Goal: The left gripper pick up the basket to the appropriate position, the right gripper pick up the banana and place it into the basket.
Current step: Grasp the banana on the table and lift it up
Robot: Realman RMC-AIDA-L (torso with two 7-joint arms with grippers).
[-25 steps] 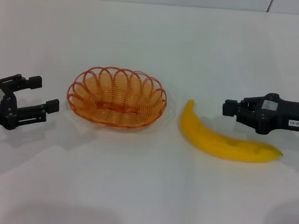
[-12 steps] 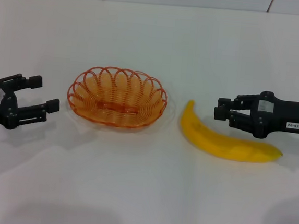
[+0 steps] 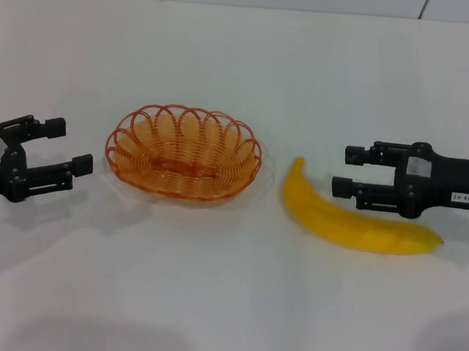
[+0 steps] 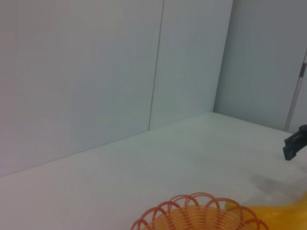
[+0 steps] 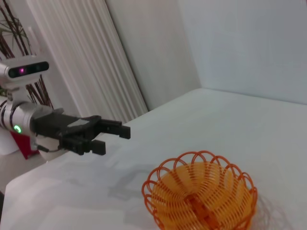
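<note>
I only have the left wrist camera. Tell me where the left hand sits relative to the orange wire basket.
Observer: The black left hand is open, on the robot's left of the shallow orange looped-wire basket, and apart from it.
Operator: Now report on the other arm. I see only a black tip.
Observer: The black right hand with the white label is open and holds nothing. Its fingers point toward the basket, just beyond the bright yellow curved banana.
Operator: Confirm what is in the basket.
Observer: Nothing. The banana lies on the white table on the robot's right of the basket, not touching it.
</note>
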